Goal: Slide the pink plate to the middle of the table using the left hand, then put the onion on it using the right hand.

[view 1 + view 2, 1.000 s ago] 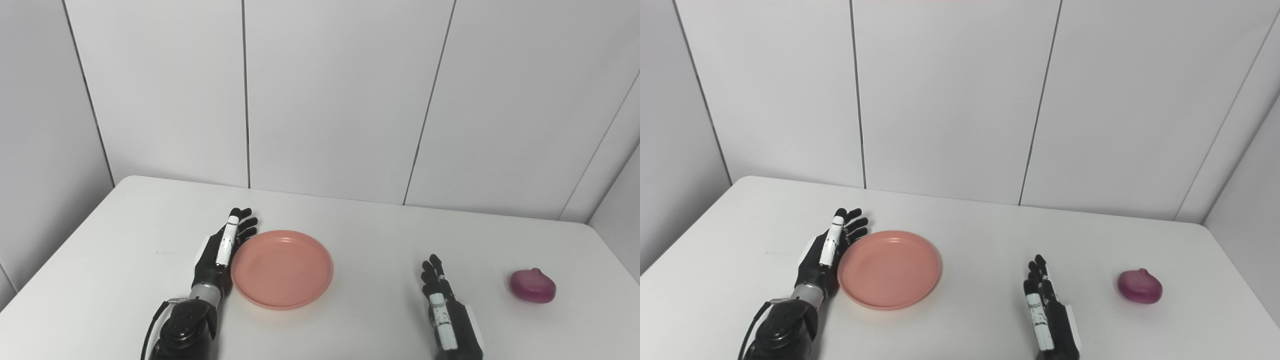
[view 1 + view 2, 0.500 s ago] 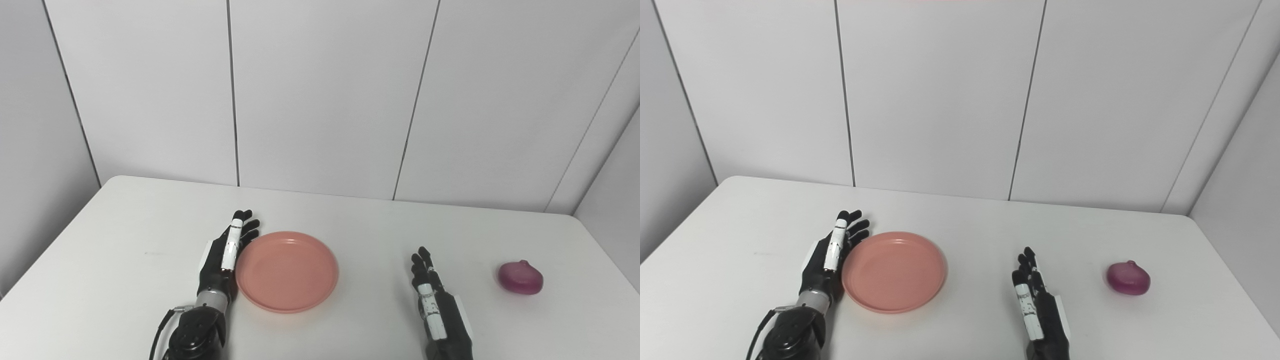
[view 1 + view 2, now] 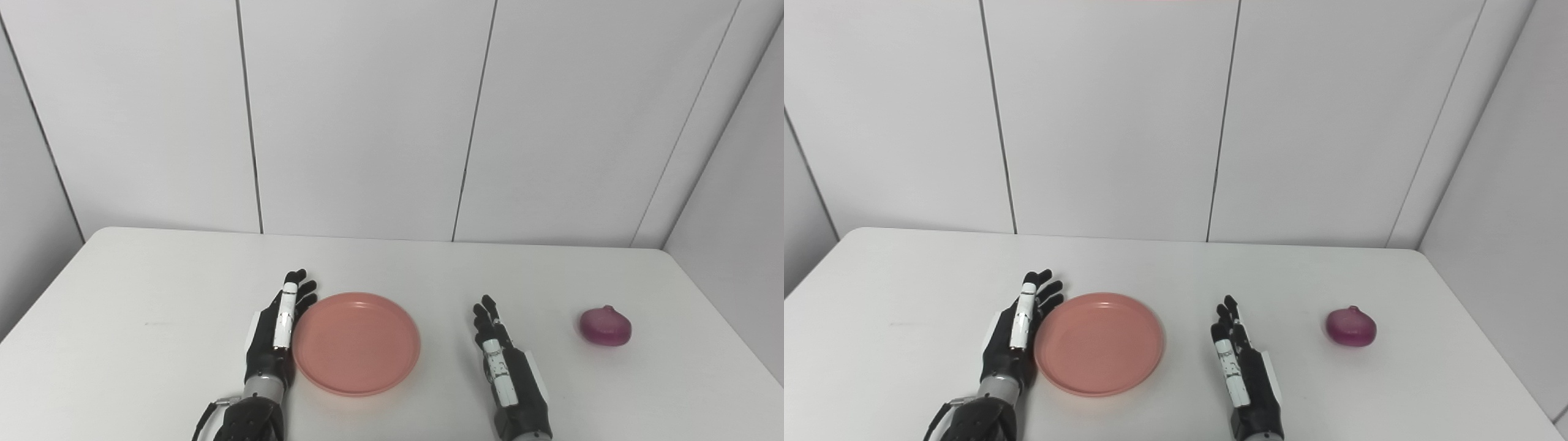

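You see a plate [image 3: 356, 343] that looks like smooth pink plastic with a soft sheen, on a table [image 3: 153, 294] with a matt white, smooth top. The onion [image 3: 606, 326] has a glossy purple skin. Both hands, left [image 3: 278, 324] and right [image 3: 508, 373], look like matt black plastic with white glossy strips; the wall panels [image 3: 367, 116] look smooth and matt.

On the plain white counter [image 3: 906, 275], a round, shallow pink plate [image 3: 1099, 343] lies flat, and the black left hand [image 3: 1013, 340] stands on edge against its left rim with its fingers [image 3: 1046, 289] straight and apart, holding nothing. The black right hand [image 3: 1240, 367] stands on edge just right of the plate, empty, its fingers extended. A glossy purple onion [image 3: 1351, 327] sits well apart, further right.
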